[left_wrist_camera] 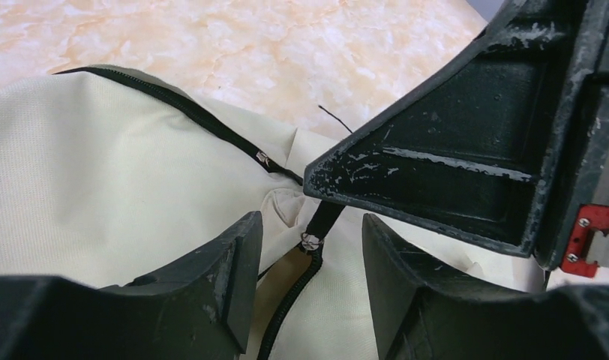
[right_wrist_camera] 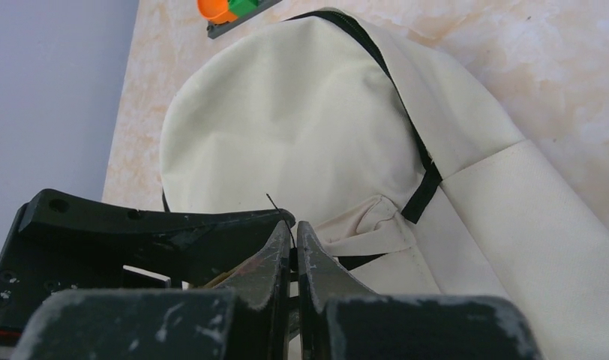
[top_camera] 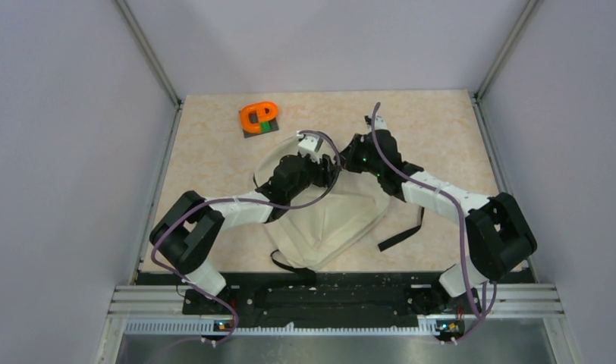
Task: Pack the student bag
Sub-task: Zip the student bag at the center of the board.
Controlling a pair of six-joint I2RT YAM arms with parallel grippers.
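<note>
Bag (top_camera: 328,224) is lying flat at mid-table (top_camera: 441,129), its near end toward the arm bases and a black strap (top_camera: 400,236) trailing off its right side. Both arms are reaching in over its far end, tips almost meeting. A small opening is showing in the left wrist view. The zipper (left_wrist_camera: 189,112) is running as a partly open black line along the curved seam, with the slider (left_wrist_camera: 310,241) sitting in a pucker of cloth.

Right gripper (right_wrist_camera: 294,240) is pinching the thin black pull (left_wrist_camera: 324,219), fingers pressed nearly together. The left wrist view is showing the pull rising straight from the slider into that fingertip.

Left gripper (left_wrist_camera: 309,229) is straddling the slider with fingers apart, holding nothing, low over the fabric.

Reading this as the start of unzipping. Doing it well, in my judgement:
- drag the pull low and along the track, following the curve. Hauling upward will be lifting soft cloth, not moving the slider.
- bring the left fingers down to pin the fabric just behind the slider for counter-tension.
- go slowly, since the thin pull is likely to slip from the pinch.

Orange toy (top_camera: 258,118) is waiting at the far left, well apart from the bag.
</note>
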